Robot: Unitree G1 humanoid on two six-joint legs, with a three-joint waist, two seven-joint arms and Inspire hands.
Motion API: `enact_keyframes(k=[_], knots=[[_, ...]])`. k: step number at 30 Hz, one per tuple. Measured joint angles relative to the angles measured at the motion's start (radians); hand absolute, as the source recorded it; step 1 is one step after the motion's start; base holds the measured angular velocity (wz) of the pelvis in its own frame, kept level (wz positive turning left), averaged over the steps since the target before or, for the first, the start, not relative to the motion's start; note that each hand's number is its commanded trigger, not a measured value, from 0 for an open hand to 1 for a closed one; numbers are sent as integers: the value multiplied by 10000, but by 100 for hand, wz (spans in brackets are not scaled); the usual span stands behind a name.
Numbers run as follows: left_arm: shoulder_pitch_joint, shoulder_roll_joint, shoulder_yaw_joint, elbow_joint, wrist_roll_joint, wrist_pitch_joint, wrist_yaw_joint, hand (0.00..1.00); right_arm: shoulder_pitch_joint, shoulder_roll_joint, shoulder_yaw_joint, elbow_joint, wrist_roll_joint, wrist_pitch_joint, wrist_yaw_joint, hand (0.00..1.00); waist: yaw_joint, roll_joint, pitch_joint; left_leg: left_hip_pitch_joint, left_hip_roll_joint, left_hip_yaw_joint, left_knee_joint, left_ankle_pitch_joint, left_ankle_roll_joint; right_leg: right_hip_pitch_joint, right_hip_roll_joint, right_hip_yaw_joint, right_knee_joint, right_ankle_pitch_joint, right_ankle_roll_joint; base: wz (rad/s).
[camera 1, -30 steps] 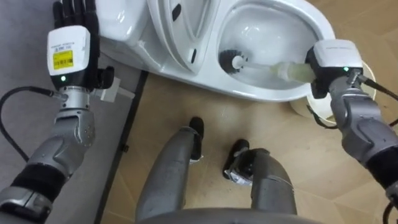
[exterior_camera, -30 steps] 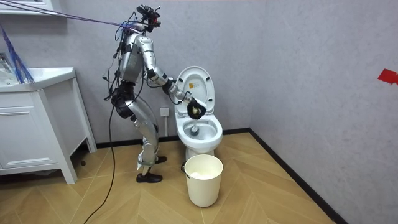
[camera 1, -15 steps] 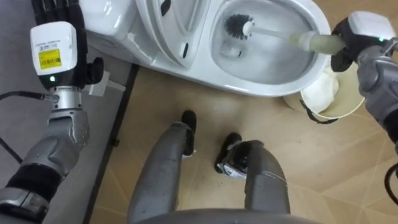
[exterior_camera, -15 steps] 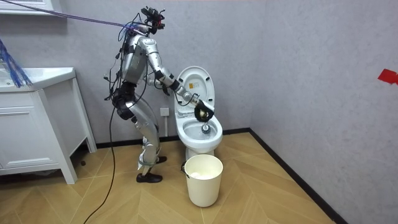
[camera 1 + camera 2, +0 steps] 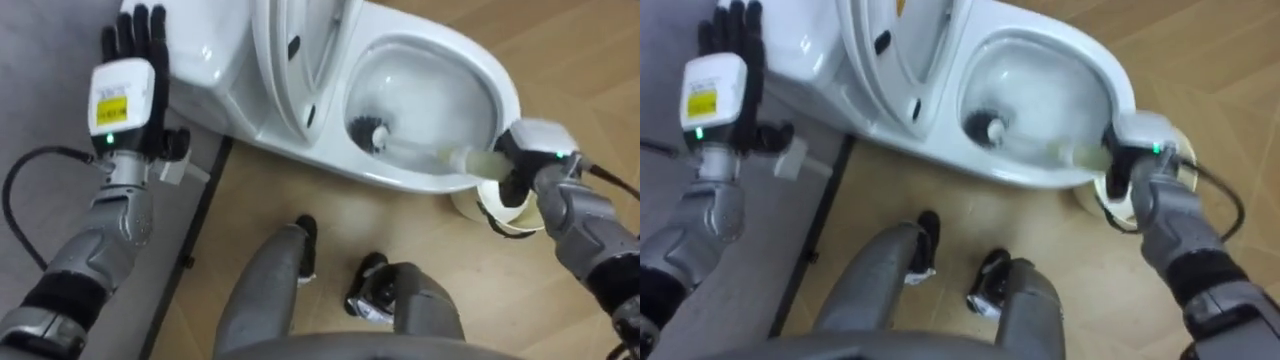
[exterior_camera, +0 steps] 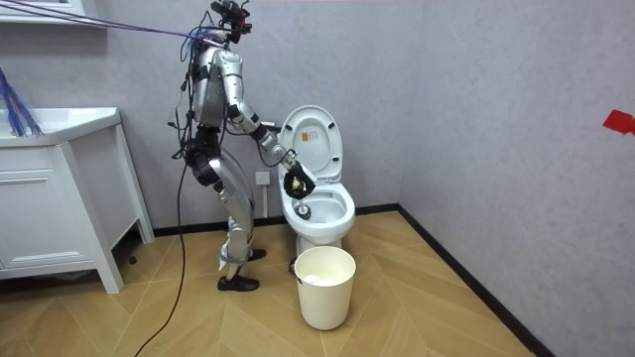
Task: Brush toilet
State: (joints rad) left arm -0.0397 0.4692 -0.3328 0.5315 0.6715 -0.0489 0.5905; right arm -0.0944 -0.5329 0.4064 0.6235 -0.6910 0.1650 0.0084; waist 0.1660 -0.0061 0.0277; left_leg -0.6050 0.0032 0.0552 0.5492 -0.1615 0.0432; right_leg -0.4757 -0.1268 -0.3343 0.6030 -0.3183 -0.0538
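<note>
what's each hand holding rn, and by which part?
Right hand grips the brush by the end of its handle, head down in the toilet bowl. Left hand is open and empty.

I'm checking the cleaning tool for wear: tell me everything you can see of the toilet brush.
The toilet brush has a round black bristle head and a white plastic-looking shaft that thickens into a pale grip. It lies slanted across the white ceramic toilet bowl, with its head inside against the wall nearest the raised seat. The right hand is curled round the grip at the rim.
</note>
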Motion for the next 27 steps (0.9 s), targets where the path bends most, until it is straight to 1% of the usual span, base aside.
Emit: enact_keyframes(k=[1,2,3,4,5,6,8,9,10,11,12,13,14,15,16,18,19,20,21,22,23,24,25,26,27], knots=[[334,-49,175,-61,23,-9,-123,0,485,36,-171,-224,-18,-15,70,100,-22,-28,-12,351,-1,105,-198,-1,-13,313,31,24,-182,2,1,0],[793,-120,425,-177,194,7,-162,0,951,223,-442,-498,-139,-14,226,100,-85,-118,-65,750,-12,230,-458,10,-37,635,37,46,-393,2,4,-6],[1023,-178,591,-265,223,23,-178,0,1138,336,-559,-606,-217,-24,296,100,-146,-154,-101,931,-16,259,-585,23,-60,818,58,42,-548,10,-1,-5],[1512,-280,773,-353,241,55,-180,0,1503,499,-710,-804,-281,-29,387,100,-276,-202,-139,1273,-25,254,-780,18,-93,1198,105,32,-810,14,-8,0],[1826,-401,981,-523,243,54,-196,0,1902,562,-842,-1066,-275,-38,404,100,-310,-242,-151,1535,-16,254,-875,-11,-138,1517,165,23,-1017,9,0,6],[1957,-434,1045,-594,238,55,-213,0,2053,577,-869,-1169,-265,-42,408,100,-314,-262,-146,1657,-12,255,-926,-14,-142,1656,189,28,-1118,9,0,5],[2566,-591,1368,-819,215,28,-339,0,2508,713,-1026,-1336,-281,-175,516,100,-360,-376,-167,2259,-36,248,-1162,-14,-144,2368,251,-19,-1601,16,18,2],[2713,-604,1396,-888,208,28,-353,0,2620,749,-1108,-1371,-312,-238,586,100,-359,-401,-185,2388,-44,251,-1195,-14,-144,2539,265,-37,-1732,10,32,8],[3012,-637,1486,-1045,200,28,-376,0,2827,789,-1197,-1408,-367,-338,617,100,-359,-441,-216,2622,-50,249,-1210,-15,-144,2884,296,-95,-1977,20,54,13],[3312,-653,1560,-1294,179,43,-487,0,3021,834,-1259,-1455,-444,-370,679,100,-365,-492,-238,2825,-45,242,-1227,-16,-145,3180,322,-172,-2223,31,74,15],[3479,-658,1601,-1414,182,44,-557,0,3122,860,-1276,-1499,-520,-370,715,100,-367,-525,-257,2920,-20,240,-1246,-16,-145,3321,328,-199,-2319,31,79,16],[3791,-677,1634,-1568,213,44,-603,0,3357,918,-1354,-1711,-729,-368,795,100,-365,-546,-248,3171,-13,228,-1298,-54,-200,3668,380,-253,-2535,41,97,10],[3903,-698,1659,-1624,216,44,-618,0,3473,972,-1419,-1812,-803,-369,823,100,-369,-554,-253,3316,-10,221,-1351,-88,-255,3827,408,-257,-2642,43,101,7],[4304,-801,1769,-1652,207,29,-622,0,3703,1083,-1578,-2022,-929,-384,925,100,-360,-577,-237,3607,-11,225,-1443,-141,-328,4159,437,-283,-2793,40,106,0],[4624,-979,1962,-1672,208,27,-622,0,3880,1189,-1694,-2115,-979,-444,966,100,-336,-600,-234,3856,-13,213,-1442,-173,-357,4469,458,-288,-2954,41,109,0],[4937,-1189,2142,-1697,188,28,-620,0,4078,1361,-1850,-2194,-990,-493,1037,100,-331,-597,-241,4087,0,166,-1402,-287,-421,4826,546,-328,-3148,42,110,5],[5026,-1273,2148,-1710,158,26,-618,0,4192,1460,-1928,-2216,-984,-520,1046,100,-318,-556,-236,4190,-8,28,-1397,-371,-466,4994,615,-409,-3230,42,107,19],[5094,-1366,2157,-1804,91,20,-618,0,4256,1516,-1932,-2216,-978,-543,1045,100,-288,-544,-236,4267,-9,-99,-1407,-379,-477,5136,647,-474,-3299,44,104,18],[5151,-1442,2198,-1902,84,-1,-618,0,4274,1541,-1952,-2217,-979,-549,1045,100,-262,-534,-245,4299,-9,-109,-1408,-379,-477,5172,654,-496,-3298,44,103,13],[5287,-1603,2333,-2192,74,-67,-617,0,4293,1646,-2051,-2216,-993,-550,1054,100,-229,-521,-227,4391,-13,-157,-1422,-379,-478,5291,673,-525,-3313,45,102,7],[5380,-1768,2499,-2416,32,-197,-587,0,4317,1781,-2170,-2216,-996,-546,1074,100,-225,-507,-236,4451,-11,-190,-1411,-382,-482,5377,691,-536,-3376,42,98,8],[5382,-1817,2533,-2466,-81,-270,-551,0,4327,1838,-2215,-2217,-992,-547,1086,100,-214,-507,-236,4475,-22,-214,-1408,-382,-483,5438,701,-556,-3439,38,90,10],[5443,-1886,2534,-2496,-386,-355,-513,0,4322,1908,-2265,-2224,-974,-542,1120,100,-168,-462,-259,4489,-50,-338,-1419,-382,-484,5487,728,-591,-3485,37,67,8],[5422,-1977,2536,-2458,-803,-418,-511,0,4316,1971,-2333,-2218,-953,-524,1161,100,-131,-487,-236,4547,-60,-380,-1458,-383,-486,5536,740,-590,-3506,36,64,6],[5436,-2031,2552,-2422,-989,-428,-511,0,4318,2002,-2341,-2189,-951,-515,1161,100,-123,-473,-236,4612,-70,-410,-1493,-383,-486,5594,742,-591,-3523,36,64,0]])
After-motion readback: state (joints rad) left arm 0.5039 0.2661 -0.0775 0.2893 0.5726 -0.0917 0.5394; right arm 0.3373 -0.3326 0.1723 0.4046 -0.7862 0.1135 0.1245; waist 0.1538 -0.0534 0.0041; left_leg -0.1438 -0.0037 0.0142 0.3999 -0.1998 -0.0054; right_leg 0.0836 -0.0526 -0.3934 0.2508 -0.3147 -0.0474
